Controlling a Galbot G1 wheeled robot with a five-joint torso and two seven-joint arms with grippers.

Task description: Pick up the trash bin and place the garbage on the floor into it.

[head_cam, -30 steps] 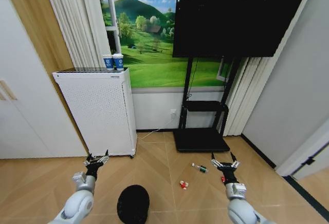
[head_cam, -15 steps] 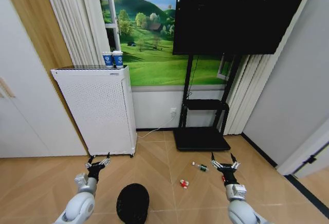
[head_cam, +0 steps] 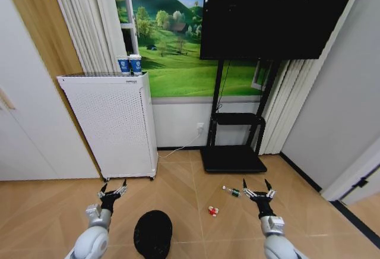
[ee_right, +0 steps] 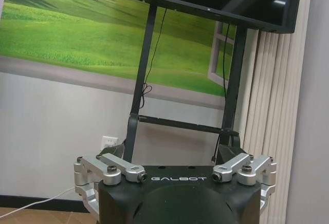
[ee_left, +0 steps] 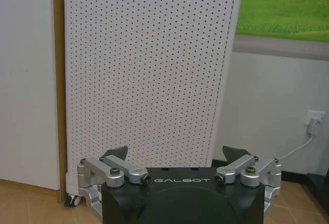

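Since a second ago my camera has tipped down, and the trash bin [head_cam: 153, 233] sits on the floor at four o'clock from my left gripper [head_cam: 112, 190], the nearer one, both jaws spread empty like the right gripper [head_cam: 256, 191].

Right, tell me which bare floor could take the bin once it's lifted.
Bare floor lies left of the trash bin, below the white appliance toward the door wall. It is crowded right of the bin: red wrapper, bottle, TV stand base. Left gripper and right gripper hang open.
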